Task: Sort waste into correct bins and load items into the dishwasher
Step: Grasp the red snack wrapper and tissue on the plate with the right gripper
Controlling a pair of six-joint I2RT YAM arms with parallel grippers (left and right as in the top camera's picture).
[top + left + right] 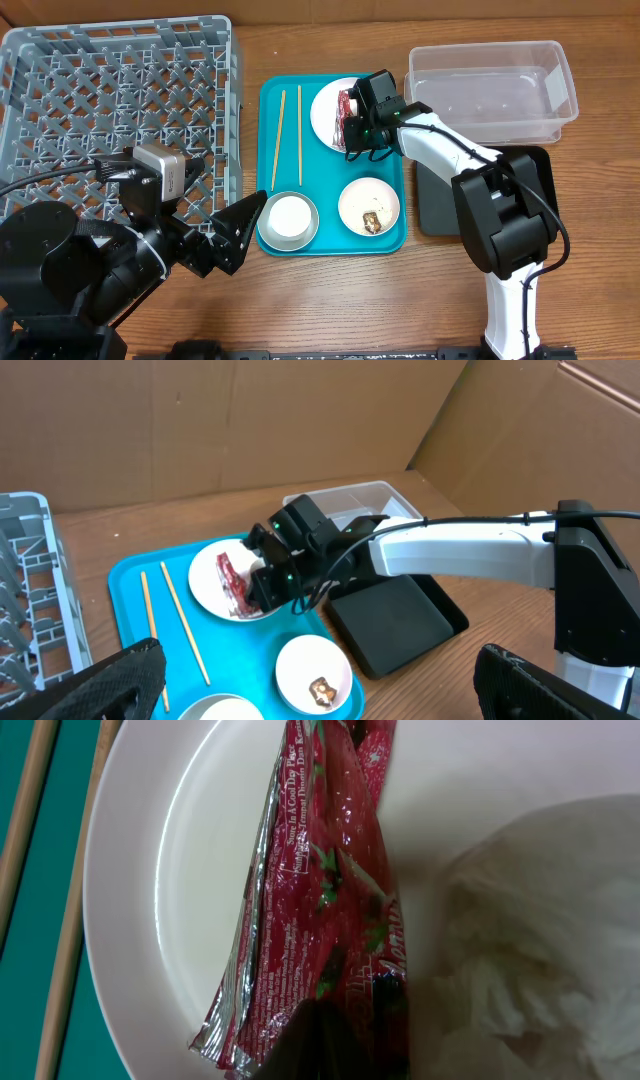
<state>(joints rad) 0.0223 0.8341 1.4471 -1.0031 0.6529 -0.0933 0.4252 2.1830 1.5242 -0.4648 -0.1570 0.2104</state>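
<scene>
A white plate (322, 103) on the blue tray (330, 175) holds a red snack wrapper (347, 107) and a crumpled white tissue (530, 940). My right gripper (356, 126) is down on the plate, and its dark fingers (330, 1045) are closed together on the bunched wrapper (330, 890). Two wooden chopsticks (278, 140) lie on the tray's left side. A white bowl (288, 220) and a small bowl with a food scrap (369, 205) sit at the tray's front. My left gripper (235, 235) is open and empty, held high above the table.
A grey dish rack (110, 100) fills the left of the table. A clear plastic bin (490, 90) stands at the back right, with a black bin (440, 205) in front of it, beside the tray. The right arm's base stands on the near right.
</scene>
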